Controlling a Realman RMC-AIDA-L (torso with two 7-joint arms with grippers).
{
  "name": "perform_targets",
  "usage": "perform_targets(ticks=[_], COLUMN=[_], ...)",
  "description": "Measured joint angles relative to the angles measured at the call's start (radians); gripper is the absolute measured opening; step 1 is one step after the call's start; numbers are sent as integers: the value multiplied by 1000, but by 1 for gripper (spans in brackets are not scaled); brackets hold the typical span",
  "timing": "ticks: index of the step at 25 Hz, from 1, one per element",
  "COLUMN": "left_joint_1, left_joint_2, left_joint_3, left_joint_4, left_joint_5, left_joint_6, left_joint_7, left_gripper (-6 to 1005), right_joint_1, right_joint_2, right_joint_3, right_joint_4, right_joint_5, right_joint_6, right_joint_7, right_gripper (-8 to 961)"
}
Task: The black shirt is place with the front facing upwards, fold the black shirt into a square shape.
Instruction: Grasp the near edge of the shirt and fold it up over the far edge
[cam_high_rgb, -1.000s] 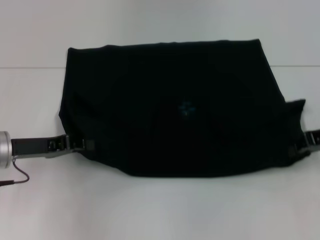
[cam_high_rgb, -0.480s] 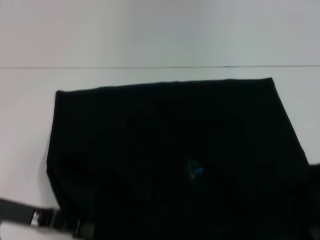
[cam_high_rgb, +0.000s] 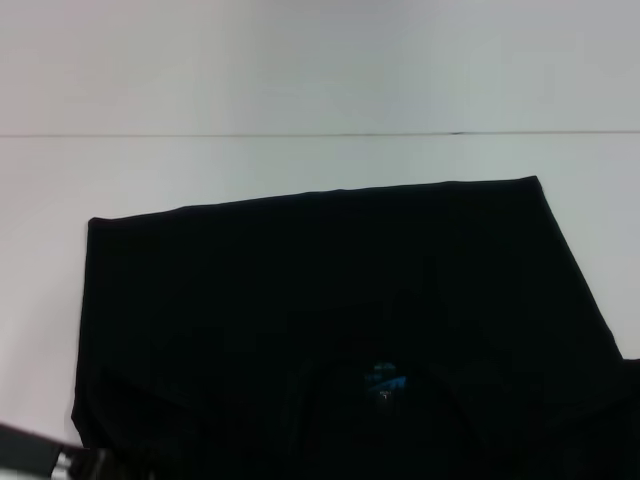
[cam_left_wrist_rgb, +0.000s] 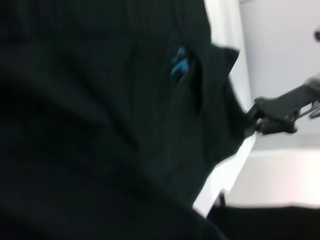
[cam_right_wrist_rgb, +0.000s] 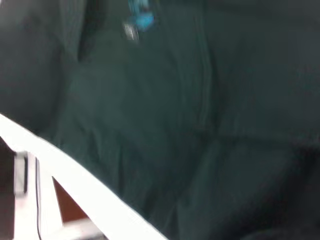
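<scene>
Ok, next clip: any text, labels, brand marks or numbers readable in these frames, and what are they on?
None can be read.
Blue neck label on the black shirt: it may bear printing, but that is too small and blurred to make out.
No lettering shows on the shirt's fabric in any view.

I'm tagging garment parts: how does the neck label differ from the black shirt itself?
The black shirt is large, filling much of the head view; the neck label is a tiny patch at its collar. The black shirt is black; the neck label is bright blue. Both show in all three views.
</scene>
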Motion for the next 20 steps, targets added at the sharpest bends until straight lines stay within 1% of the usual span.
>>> perform_targets(ticks=[2, 3, 4, 8, 10, 11, 12, 13, 15, 16, 17, 18, 19, 20], left_joint_1=[-12, -18, -23, -38, -41, -41, -39, -37, -32, -32, -30, -29, -29, -30], left_joint_2=[4, 7, 9, 20, 23, 23, 22, 16, 3, 3, -26, -31, -47, -58], left_joint_3=[-69, -116, -151, -346, -441, -470, -496, -519, -538, -538, -548, -549, -549, -549], left_joint_4=[2, 2, 2, 4, 3, 1, -1, -5, -14, -14, -40, -43, -52, -57], left_joint_5=[-4, -4, -4, -7, -21, -30, -43, -62, -100, -100, -175, -186, -214, -233], left_joint_6=[-3, -8, -13, -70, -122, -153, -185, -236, -312, -312, -422, -438, -481, -515], left_joint_7=[-1, -4, -8, -35, -44, -46, -47, -47, -40, -40, 0, 8, 32, 51], left_gripper=[32, 32, 32, 32, 32, 32, 32, 32, 33, 33, 33, 33, 33, 33], right_joint_1=[6, 9, 14, 34, 36, 36, 36, 36, 36, 36, 37, 39, 42, 45], right_joint_2=[-10, -19, -30, -88, -106, -109, -112, -112, -108, -104, -97, -89, -73, -57], right_joint_3=[47, 73, 104, 233, 277, 289, 296, 300, 301, 300, 297, 294, 291, 289], right_joint_4=[2, 4, 13, 83, 107, 116, 127, 143, 186, 209, 233, 255, 278, 288], right_joint_5=[35, 54, 74, 170, 225, 250, 281, 313, 384, 412, 444, 470, 503, 523], right_joint_6=[0, 1, 1, 36, 81, 107, 143, 177, 270, 311, 374, 427, 493, 539], right_joint_7=[3, 6, 11, 38, 62, 73, 82, 88, 91, 89, 82, 73, 54, 38], right_gripper=[65, 65, 65, 64, 64, 64, 64, 65, 65, 65, 65, 65, 65, 65])
